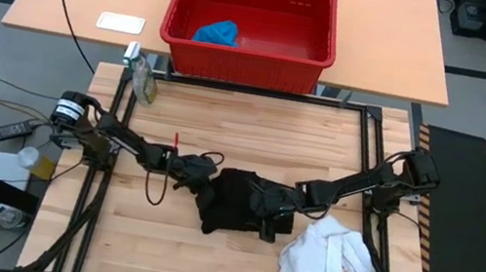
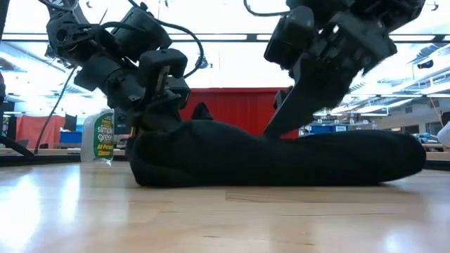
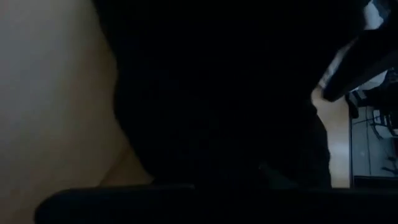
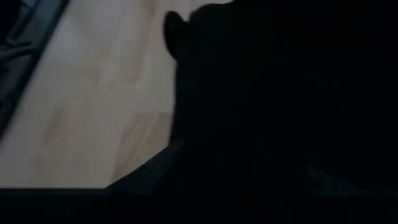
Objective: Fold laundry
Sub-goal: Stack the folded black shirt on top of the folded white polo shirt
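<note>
Black garment (image 2: 274, 158) heaped mid-table, left gripper (image 1: 201, 170) at its left edge, fingers closed on the cloth, right gripper (image 1: 264, 202) pressed into its right side, grip cannot be told, white garment (image 1: 332, 266) just beyond right gripper, blue garment (image 1: 217, 32) in red basket (image 1: 245, 61) well behind, spray bottle (image 1: 142, 75) behind left arm.

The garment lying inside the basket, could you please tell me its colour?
Bright blue garment, seen best in the high view, in the red basket.
</note>
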